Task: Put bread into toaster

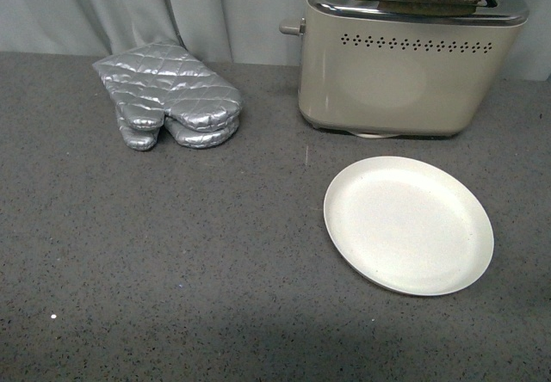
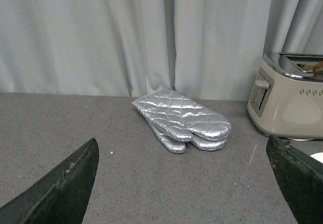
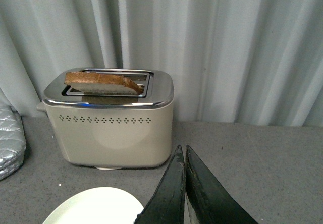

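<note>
Half done at best with the bread [image 3: 103,82]: lies slantwise across the chrome top of the toaster [image 1: 405,72], over the slot openings and plainly above the rim, not dropped upright into either slot; cannot tell whether one edge dips into the nearer slot. Reads as the seating step, with delivery to the toaster made and insertion not yet finished. Leaves the white plate [image 1: 409,224] bare on the tabletop [image 1: 172,270], just in front of the toaster and apart from it. Shows the silver oven mitts [image 1: 168,94] stacked well to the left, out of the way and no part of this job. Finds the right fingers [image 3: 171,193] pressed together with nothing between them, well above the tabletop in front of the toaster, near the plate, clear of the slice. Finds the left fingers [image 2: 60,188] spread wide and empty, facing the mitts, with the toaster off to one side. Calls next, probably, for the right arm: move to the toaster top, part the fingers or use them closed as a pusher, tip the slice onto its edge, line it up with a slot and ease it down. Risks nudging the slice off the far side of the toaster, or jamming it crosswise, if pushed flat instead of being stood up first.
</note>
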{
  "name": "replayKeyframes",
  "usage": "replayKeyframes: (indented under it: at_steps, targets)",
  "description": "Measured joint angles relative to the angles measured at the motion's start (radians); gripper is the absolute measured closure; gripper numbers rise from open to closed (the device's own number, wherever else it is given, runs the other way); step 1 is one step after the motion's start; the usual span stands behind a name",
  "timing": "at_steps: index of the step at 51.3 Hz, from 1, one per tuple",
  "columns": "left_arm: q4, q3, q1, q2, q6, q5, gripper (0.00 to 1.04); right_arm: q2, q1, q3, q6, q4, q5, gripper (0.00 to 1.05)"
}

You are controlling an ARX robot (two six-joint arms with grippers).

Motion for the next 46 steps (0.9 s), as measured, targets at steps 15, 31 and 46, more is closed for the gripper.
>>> replayKeyframes:
  at_steps: [15,31,46]
  targets:
    - [0.0,0.0,0.0,0.0,0.0,0.0,0.07,-0.198,-0.113,-0.068,0.001,-0.126,-0.109,1.04]
    - [0.0,0.0,0.0,0.0,0.0,0.0,0.07,-0.328,-0.114,-0.116,0.001,-0.2,-0.112,1.04]
    - [0.0,0.0,0.0,0.0,0.0,0.0,0.07,-0.47,-0.114,-0.116,0.001,-0.335,-0.112,1.04]
